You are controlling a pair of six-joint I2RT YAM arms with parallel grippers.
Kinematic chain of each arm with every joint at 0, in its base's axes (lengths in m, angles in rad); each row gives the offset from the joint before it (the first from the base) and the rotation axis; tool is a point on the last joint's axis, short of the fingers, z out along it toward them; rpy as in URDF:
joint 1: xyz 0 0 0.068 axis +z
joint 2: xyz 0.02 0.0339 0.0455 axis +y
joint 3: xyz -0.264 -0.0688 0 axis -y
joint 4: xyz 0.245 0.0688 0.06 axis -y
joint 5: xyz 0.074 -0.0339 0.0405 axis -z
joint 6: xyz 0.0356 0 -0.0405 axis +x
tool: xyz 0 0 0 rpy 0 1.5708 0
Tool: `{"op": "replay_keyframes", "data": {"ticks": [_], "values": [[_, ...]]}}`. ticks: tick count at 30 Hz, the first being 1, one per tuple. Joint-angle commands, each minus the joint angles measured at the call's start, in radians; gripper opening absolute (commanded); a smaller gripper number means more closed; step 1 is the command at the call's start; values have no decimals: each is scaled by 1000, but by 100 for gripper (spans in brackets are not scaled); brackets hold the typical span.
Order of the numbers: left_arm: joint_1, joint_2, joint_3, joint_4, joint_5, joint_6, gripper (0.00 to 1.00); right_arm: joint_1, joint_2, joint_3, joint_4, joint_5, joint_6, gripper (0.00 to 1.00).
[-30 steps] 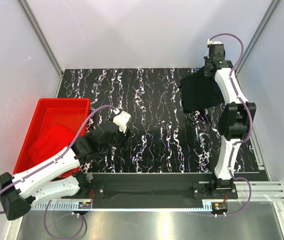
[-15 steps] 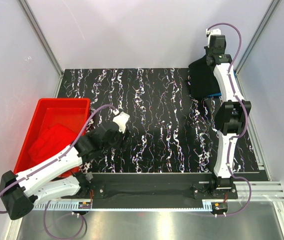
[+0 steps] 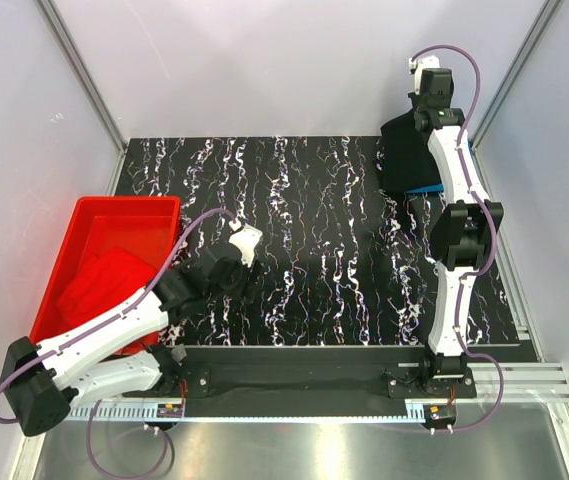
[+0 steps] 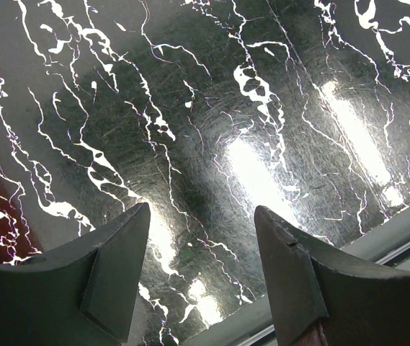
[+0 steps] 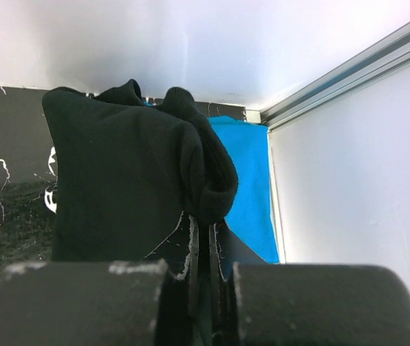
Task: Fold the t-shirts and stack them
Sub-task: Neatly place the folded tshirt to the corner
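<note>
At the far right corner my right gripper (image 3: 420, 120) is shut on a bunched edge of the black t-shirt (image 3: 402, 158). In the right wrist view the black t-shirt (image 5: 125, 173) hangs ahead of that gripper (image 5: 206, 234), over the bright blue t-shirt (image 5: 244, 180). The blue t-shirt (image 3: 427, 188) lies flat beneath, and only a strip of it shows from above. The red t-shirt (image 3: 104, 285) lies crumpled in the red tub (image 3: 124, 203). Just right of the tub, my left gripper (image 3: 246, 245) hangs open over bare table (image 4: 212, 130), holding nothing, fingers (image 4: 118, 267) wide apart.
The black marbled table (image 3: 304, 200) is walled by white panels at the back and both sides. A metal frame post (image 5: 349, 68) runs up the right corner beside the shirts. The table's front edge rail (image 4: 377, 241) lies just below my left gripper.
My right arm has carried the black t-shirt back and to the right, onto the blue one in the corner. My left arm has stayed nearly in place, its gripper only slightly lower, still open.
</note>
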Motion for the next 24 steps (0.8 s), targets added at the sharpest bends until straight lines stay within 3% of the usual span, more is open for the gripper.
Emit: {"op": "replay_keyframes", "data": {"ticks": [1, 11, 17, 24], "values": [[10, -3, 21, 36, 20, 6, 65, -1, -87, 53, 30, -9, -34, 0], [17, -2, 6, 49, 34, 1, 65, -4, -182, 1, 7, -23, -44, 0], [19, 6, 6, 47, 37, 14, 65, -12, -136, 65, -39, -41, -66, 0], [19, 17, 3, 53, 34, 27, 65, -18, -147, 4, -28, -70, -52, 0]]}}
